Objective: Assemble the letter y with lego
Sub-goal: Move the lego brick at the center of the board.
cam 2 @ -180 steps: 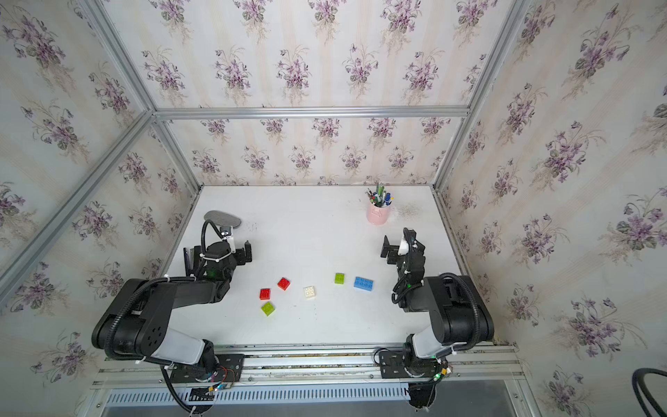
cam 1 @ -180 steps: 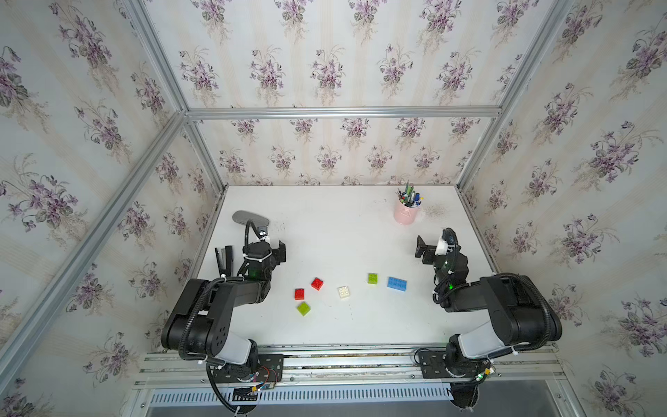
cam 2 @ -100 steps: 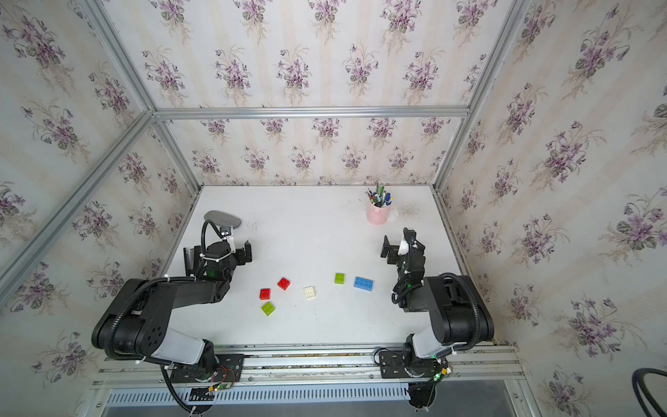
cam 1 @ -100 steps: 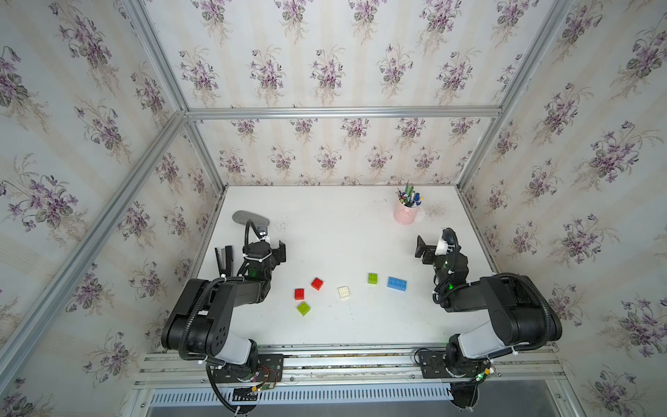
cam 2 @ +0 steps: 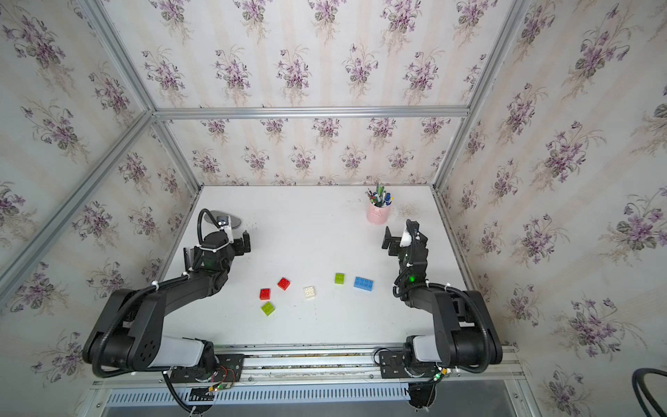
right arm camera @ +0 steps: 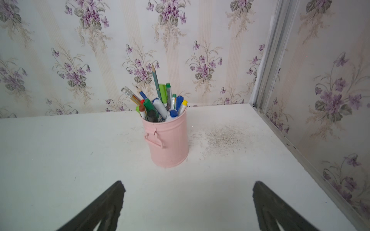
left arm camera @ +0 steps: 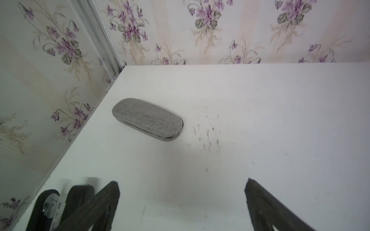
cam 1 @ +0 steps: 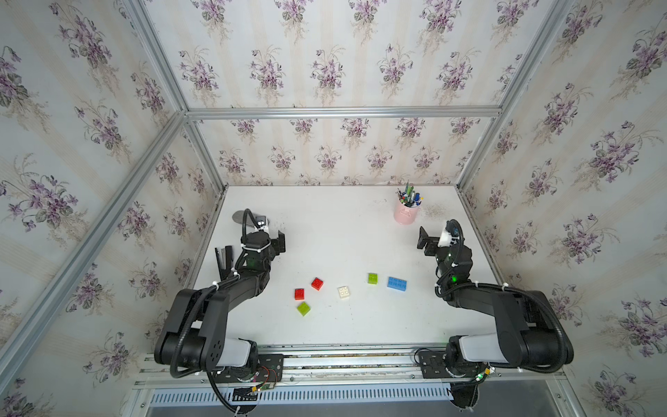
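Six loose lego bricks lie apart on the white table (cam 1: 343,231) in both top views, none joined, so no letter y shows. From the left they are a red brick (cam 1: 299,294), a lime-green one (cam 1: 303,308), a second red (cam 1: 317,283), a white one (cam 1: 343,292), another green (cam 1: 373,278) and a longer blue one (cam 1: 397,283). My left gripper (cam 1: 280,241) hovers open behind them on the left, empty (left arm camera: 182,186). My right gripper (cam 1: 424,242) stands open behind the blue brick, empty too (right arm camera: 188,188). Neither wrist view shows any brick.
A grey fabric case (left arm camera: 147,120) lies by the left wall behind my left gripper. A pink pen cup (right arm camera: 167,140) full of pens stands at the back right, just beyond my right gripper. A black object (cam 1: 223,258) lies near the left wall. Papered walls close three sides.
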Robot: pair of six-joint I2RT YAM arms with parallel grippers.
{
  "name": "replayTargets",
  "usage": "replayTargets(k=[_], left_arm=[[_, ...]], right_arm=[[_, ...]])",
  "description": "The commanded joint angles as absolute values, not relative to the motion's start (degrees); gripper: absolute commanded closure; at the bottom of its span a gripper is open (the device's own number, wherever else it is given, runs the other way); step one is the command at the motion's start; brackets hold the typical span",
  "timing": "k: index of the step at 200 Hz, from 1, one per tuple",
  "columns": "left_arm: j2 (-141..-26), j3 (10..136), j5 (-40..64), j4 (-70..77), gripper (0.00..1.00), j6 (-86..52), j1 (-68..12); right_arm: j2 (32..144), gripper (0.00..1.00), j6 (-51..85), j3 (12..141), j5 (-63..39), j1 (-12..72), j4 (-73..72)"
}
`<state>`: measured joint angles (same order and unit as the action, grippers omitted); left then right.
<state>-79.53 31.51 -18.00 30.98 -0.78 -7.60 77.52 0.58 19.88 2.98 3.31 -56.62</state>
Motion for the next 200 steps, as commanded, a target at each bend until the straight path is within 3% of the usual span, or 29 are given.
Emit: replayTargets(k=[1, 33, 62, 73, 83, 101, 126, 158, 200], left_arm=[[-77.35, 32.56, -19.28, 20.49, 0.01, -2.98, -8.41], [-71.1, 34.06, -16.39, 13.28, 0.01, -11.13, -8.79], [-64.3, 37.2, -16.33, 1.82, 0.01, -26.94, -7.95], [-62.63, 37.35, -11.89, 1.22, 0.01, -27.19, -7.71], [-61.49, 37.53, -7.96, 0.09, 0.01, -27.83, -7.73], [-59.49, 38.3, -2.11, -4.12, 0.01, -28.57, -7.82], [-57.28, 38.01, 5.56, -8.47, 0.13, -29.9, -8.79], [-57.43, 38.28, 8.53, -14.24, 0.23, -31.73, -11.56], [-61.82, 39.7, 6.33, -16.45, 0.29, -33.46, -20.25]], right_arm=[[73.92, 0.0, 2.93, 21.22, -2.0, 3.23, -46.33], [67.11, 0.0, 11.52, 22.63, -8.69, 3.3, -41.26], [63.31, 0.0, 33.1, 28.87, -1.4, 3.21, -20.16], [63.65, 0.0, 31.46, 28.62, -7.08, 3.16, -22.1], [63.98, 0.06, 31.82, 28.4, -11.48, 3.16, -24.16], [63.94, 0.04, 33.96, 28.7, -17.33, 3.25, -25.46], [66.22, 0.1, 32.43, 34.57, -22.62, 3.38, -14.63], [69.71, 0.29, 30.07, 37.73, -25.45, 4.77, -5.34], [74.23, 0.36, 24.9, 43.75, -19.35, 15.77, 6.05]])
